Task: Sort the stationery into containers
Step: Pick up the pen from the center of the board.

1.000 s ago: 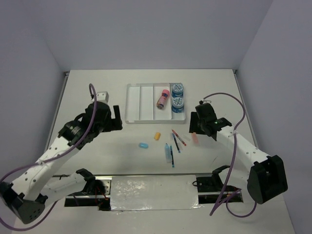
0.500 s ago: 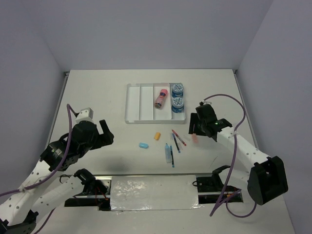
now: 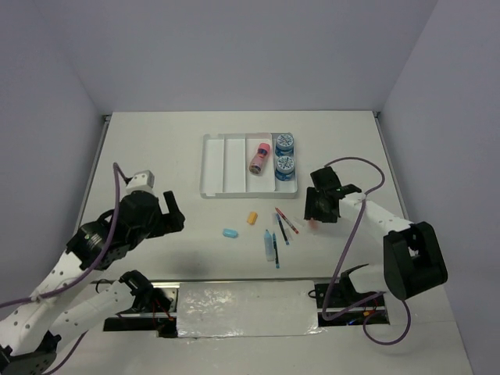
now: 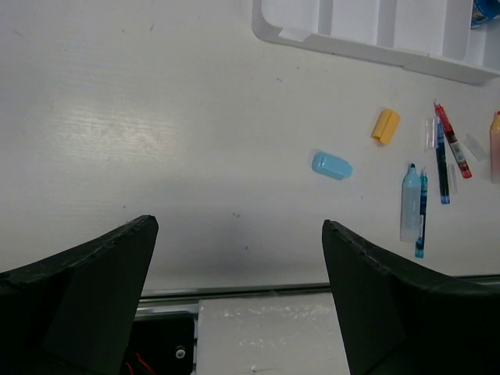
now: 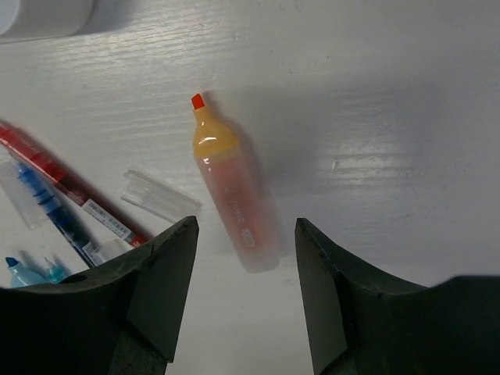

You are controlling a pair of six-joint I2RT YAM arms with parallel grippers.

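We see right claw (image 5: pixel 244 234) open, fingers straddling orange marker (image 5: pixel 230 195) lying flat on desk (image 3: pixel 156 148), not pinching it. Left claw (image 4: pixel 238 225) spread wide, hovering over desk, near left. Orange eraser (image 3: pixel 251 218), light-blue eraser (image 3: pixel 230 233) and pens (image 3: pixel 286 223) lie loose, near side of tray (image 3: pixel 215 168). Two blue rolls (image 3: pixel 284 143) sit in rightmost compartment, pink cylinder (image 3: pixel 259 157) in next one left.

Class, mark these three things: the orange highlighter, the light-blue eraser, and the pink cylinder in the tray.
orange highlighter (image 5: pixel 234 199): right wrist view, middle of its barrel.
light-blue eraser (image 4: pixel 332 166): left wrist view, centre of its top face.
pink cylinder (image 3: pixel 260 157): top external view, middle of its side.
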